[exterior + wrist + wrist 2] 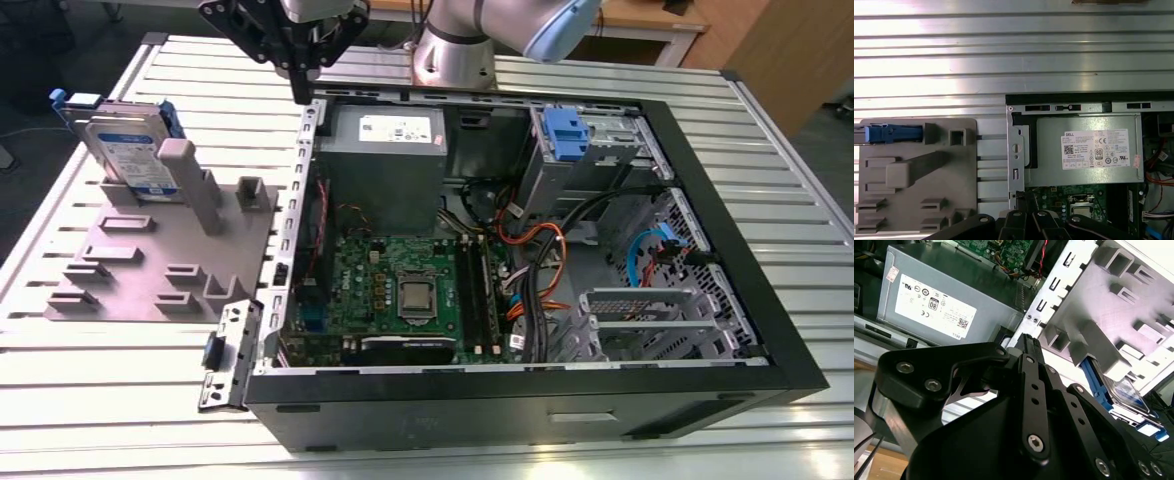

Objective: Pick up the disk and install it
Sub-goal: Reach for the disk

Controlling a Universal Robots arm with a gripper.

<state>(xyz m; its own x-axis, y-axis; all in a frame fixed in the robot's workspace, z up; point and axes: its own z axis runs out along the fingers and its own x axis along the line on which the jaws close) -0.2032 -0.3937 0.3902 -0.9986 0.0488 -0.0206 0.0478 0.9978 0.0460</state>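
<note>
Bright, even light falls from overhead. In the first wrist view the ribbed metal counter (1014, 55) glares almost white. In the exterior view the open computer case (507, 415) is shadowed inside. In the second wrist view the black gripper (1026, 341) looks dark.

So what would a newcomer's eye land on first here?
The open computer case dominates the exterior view's middle, green motherboard exposed. At that view's left the disk stands upright in a grey fixture. The end effector hangs above the case's edge, beside the power supply.
</note>
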